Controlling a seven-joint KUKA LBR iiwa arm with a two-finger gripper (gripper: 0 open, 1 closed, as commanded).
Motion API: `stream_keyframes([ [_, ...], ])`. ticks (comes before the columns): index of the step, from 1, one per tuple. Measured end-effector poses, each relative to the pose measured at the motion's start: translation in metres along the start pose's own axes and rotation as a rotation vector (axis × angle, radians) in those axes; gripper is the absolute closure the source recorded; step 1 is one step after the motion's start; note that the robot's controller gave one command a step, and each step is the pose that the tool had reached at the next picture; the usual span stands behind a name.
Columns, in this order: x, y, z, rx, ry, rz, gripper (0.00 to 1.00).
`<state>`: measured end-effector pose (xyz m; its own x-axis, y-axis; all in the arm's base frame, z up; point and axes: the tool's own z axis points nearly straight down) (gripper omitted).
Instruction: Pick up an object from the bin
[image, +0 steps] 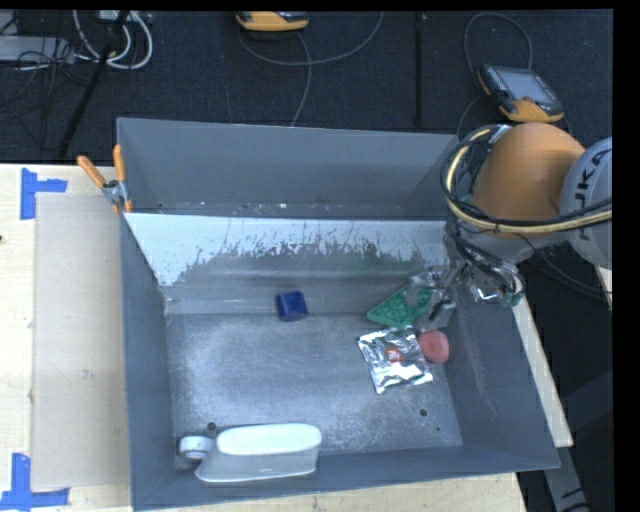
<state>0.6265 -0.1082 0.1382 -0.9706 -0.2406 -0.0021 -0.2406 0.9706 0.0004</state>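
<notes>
Gripper (438, 298), whether released or clenched I cannot tell, by the bin's (300, 170) right wall; green triangular piece (398, 308) just beside, toward the left wall.

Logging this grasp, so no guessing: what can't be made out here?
All in the camera view:
the green thing: right end hidden beneath the pincer.
the silver packet: label print too small to read.
the pink ball: whether it touches the packet is unclear.
</notes>
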Motion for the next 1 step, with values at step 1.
stream_keyframes([
  [1,-0.0014,-0.0004,-0.0403,0.002,-0.004,0.003,1.00],
])
